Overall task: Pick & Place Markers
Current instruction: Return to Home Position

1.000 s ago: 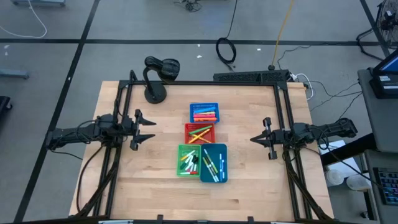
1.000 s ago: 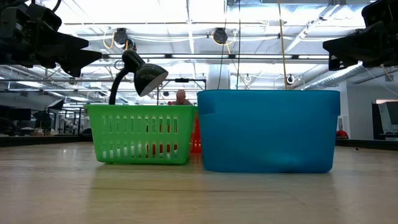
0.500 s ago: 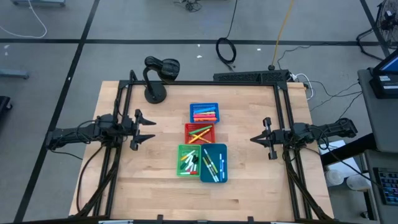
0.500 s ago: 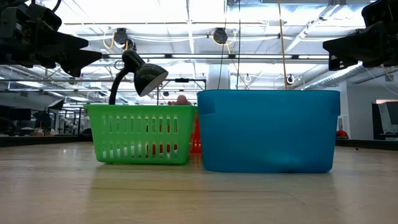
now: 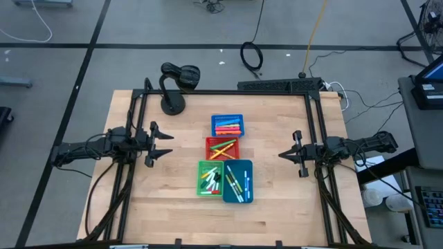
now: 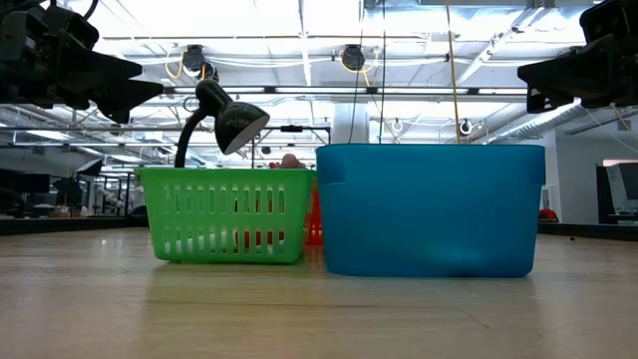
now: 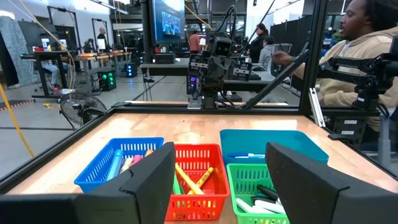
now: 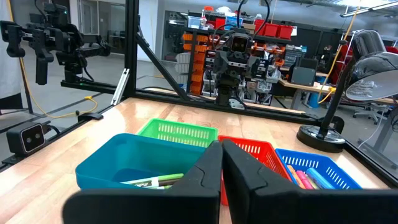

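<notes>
Hovering: left fingers (image 7: 149,180) spread | right fingers (image 8: 205,174) pressed together | thin markers (image 5: 222,147) in plastic bins (image 6: 429,209)

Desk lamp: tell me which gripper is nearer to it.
Left. The left gripper hovers a short way from the desk lamp; the right gripper is across the bins from it, much farther off.
</notes>
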`<state>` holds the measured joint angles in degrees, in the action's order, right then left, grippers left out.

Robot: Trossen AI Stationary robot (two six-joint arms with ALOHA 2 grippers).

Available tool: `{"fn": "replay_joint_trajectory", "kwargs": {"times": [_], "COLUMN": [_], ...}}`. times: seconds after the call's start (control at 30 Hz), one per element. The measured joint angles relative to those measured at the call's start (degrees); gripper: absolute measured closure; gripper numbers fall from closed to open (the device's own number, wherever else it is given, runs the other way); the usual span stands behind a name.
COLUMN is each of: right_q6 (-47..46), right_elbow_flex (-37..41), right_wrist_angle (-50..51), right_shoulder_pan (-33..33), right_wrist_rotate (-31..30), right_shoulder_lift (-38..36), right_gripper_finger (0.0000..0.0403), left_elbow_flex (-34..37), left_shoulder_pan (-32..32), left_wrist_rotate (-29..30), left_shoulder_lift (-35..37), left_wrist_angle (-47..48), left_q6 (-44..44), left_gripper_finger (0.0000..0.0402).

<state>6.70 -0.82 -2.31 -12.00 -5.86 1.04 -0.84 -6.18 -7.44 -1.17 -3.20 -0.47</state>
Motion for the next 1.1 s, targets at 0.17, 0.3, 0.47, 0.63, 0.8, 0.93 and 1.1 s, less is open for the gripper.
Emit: {"fn": "replay_joint_trajectory", "kwargs": {"times": [0.17, 0.3, 0.47, 0.63, 0.8, 0.93, 1.1], "right_q6": [0.0, 0.0, 0.0, 0.0, 0.0, 0.0, 0.0], "right_elbow_flex": [0.0, 0.0, -0.01, 0.0, 0.0, -0.02, 0.0], "right_wrist_angle": [-0.01, -0.02, -0.02, -0.02, -0.01, -0.02, 0.0], "right_shoulder_pan": [0.01, -0.01, 0.0, 0.01, -0.01, -0.01, 0.01], "right_wrist_rotate": [-0.01, -0.01, 0.0, 0.0, -0.01, -0.01, -0.01], "right_shoulder_lift": [0.0, 0.0, 0.0, 0.0, 0.0, 0.0, 0.0], "right_gripper_finger": [0.0403, 0.0403, 0.0403, 0.0403, 0.0403, 0.0403, 0.0403], "left_elbow_flex": [0.0, 0.0, 0.0, 0.0, 0.0, 0.0, 0.0], "left_shoulder_pan": [-0.01, 0.0, 0.0, 0.0, 0.0, -0.01, -0.01], "left_wrist_rotate": [0.0, 0.01, 0.0, 0.02, 0.01, 0.02, 0.02], "left_shoulder_lift": [0.0, -0.01, 0.0, 0.0, -0.02, 0.0, 0.0], "left_wrist_angle": [0.0, 0.0, 0.0, 0.0, 0.0, 0.0, 0.01], "left_q6": [0.01, 0.01, 0.02, 0.02, 0.01, 0.02, 0.02], "left_gripper_finger": [0.0149, 0.0141, 0.0133, 0.014, 0.015, 0.015, 0.0138]}}
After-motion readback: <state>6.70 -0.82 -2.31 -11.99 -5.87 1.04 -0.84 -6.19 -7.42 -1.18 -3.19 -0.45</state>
